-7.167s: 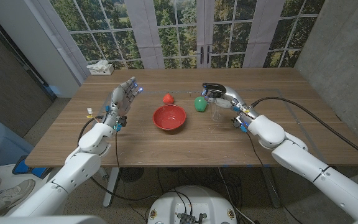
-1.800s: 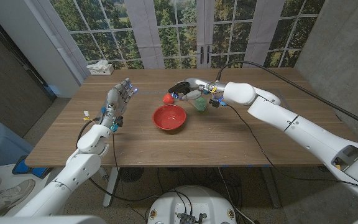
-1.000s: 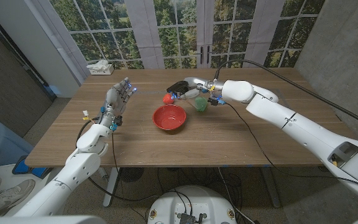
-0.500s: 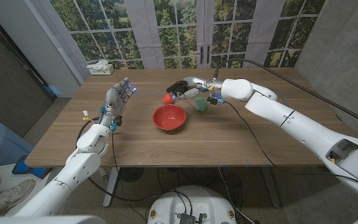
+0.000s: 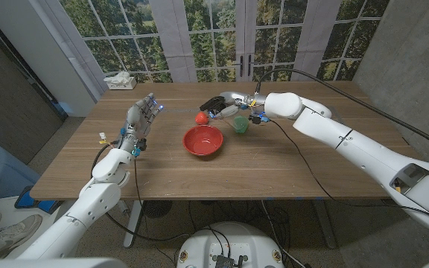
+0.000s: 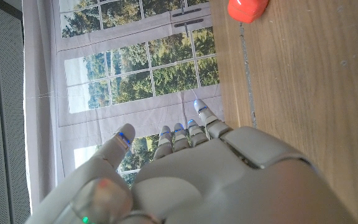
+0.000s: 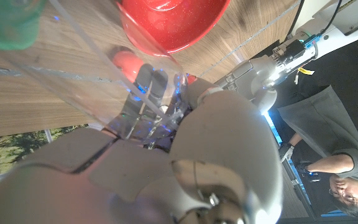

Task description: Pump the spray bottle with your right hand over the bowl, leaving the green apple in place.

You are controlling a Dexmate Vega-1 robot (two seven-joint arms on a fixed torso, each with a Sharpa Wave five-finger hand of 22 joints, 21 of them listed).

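Fingers of the right robot hand (image 5: pixel 232 105) are being kept wrapped around the clear spray bottle (image 5: pixel 222 106), which is being held raised off the tabletop (image 5: pixel 289 164) with the hand's dark fingers pointing toward the robot's left. From that hand the red bowl (image 5: pixel 202 140) is lying down and toward the robot, slightly to its left; the fingers are being carried beyond the bowl's far rim, seemingly not yet squarely above the basin. In the right wrist view the transparent bottle (image 7: pixel 98 62) is being seen running lengthwise across the palm. The green apple (image 5: pixel 240 124) is resting just beneath the hand, close by. The left robot hand (image 5: pixel 141 117) is being held with fingers spread, gripping nothing, well apart from the bowl
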